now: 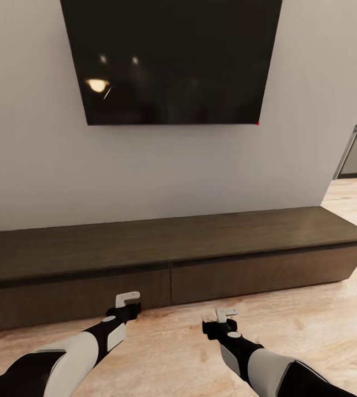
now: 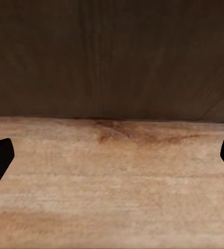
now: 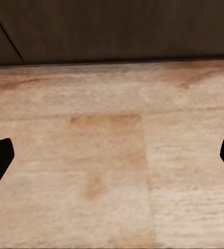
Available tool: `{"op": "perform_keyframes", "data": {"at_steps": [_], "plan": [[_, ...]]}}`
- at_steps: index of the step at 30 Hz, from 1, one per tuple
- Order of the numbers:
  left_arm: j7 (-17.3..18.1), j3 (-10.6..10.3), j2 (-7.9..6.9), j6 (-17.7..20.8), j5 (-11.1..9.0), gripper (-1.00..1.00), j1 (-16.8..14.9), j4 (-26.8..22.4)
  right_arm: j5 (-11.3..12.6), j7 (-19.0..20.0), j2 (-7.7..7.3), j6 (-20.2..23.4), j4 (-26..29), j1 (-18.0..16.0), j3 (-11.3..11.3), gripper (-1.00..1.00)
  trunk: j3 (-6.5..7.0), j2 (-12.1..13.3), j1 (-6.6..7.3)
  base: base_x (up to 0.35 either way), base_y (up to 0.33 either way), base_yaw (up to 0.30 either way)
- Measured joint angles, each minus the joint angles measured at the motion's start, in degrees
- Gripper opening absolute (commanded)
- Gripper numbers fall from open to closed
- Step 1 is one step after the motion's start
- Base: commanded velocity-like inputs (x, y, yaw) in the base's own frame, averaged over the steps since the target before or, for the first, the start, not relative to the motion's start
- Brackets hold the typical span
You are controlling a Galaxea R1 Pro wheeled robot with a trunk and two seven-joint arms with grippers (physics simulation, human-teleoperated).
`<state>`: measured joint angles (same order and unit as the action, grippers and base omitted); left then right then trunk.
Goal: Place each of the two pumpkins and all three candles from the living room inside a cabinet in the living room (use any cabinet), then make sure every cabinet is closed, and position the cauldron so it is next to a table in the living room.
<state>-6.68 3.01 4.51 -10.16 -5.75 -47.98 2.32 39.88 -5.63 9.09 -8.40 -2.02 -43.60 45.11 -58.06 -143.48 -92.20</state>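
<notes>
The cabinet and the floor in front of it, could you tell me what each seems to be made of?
The cabinet looks like dark-brown wood or wood veneer with a matte finish: faint grain runs along its top and flat fronts. The floor looks like pale wood planking or laminate, with light grain, brownish patches and a soft sheen.

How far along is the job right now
Done: nothing can be confirmed; the cabinet shows both front panels shut. In hand: nothing, since the left gripper and right gripper hang open and empty over the wood floor. Left: stowing the pumpkins and candles, placing the cauldron.
</notes>
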Motion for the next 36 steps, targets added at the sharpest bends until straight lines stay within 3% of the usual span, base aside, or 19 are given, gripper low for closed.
{"op": "perform_keyframes", "data": {"at_steps": [19, 24, 29, 36], "plan": [[0.07, -0.02, 0.22, 1.84, -0.01, 1.0, 0.09, 0.18, 0.19, 0.01, -1.19, -0.03, -0.08, 0.67, -0.02, 1.0, 0.0, 0.0, 0.0, 0.0, -0.051, -0.259], [0.37, -0.05, 0.22, 3.23, 0.02, 1.0, 0.09, 0.06, 0.19, 0.01, -1.16, -0.02, -0.07, 0.67, 0.01, 1.0, 0.0, 0.0, 0.0, 0.0, -0.188, 0.078], [2.89, -0.08, 0.33, 3.27, 0.0, 1.0, 0.09, 0.0, 0.19, 0.01, -1.15, 0.04, 0.01, 0.67, -0.05, 1.0, 0.0, 0.0, 0.0, 0.0, -0.035, 0.253], [4.12, -0.24, 2.57, 3.59, 0.11, 1.0, 0.05, -0.05, 0.3, 0.15, -1.13, 0.13, 0.22, 0.67, -0.44, 1.0, 0.0, 0.0, 0.0, 0.0, -0.004, 0.096]]}}
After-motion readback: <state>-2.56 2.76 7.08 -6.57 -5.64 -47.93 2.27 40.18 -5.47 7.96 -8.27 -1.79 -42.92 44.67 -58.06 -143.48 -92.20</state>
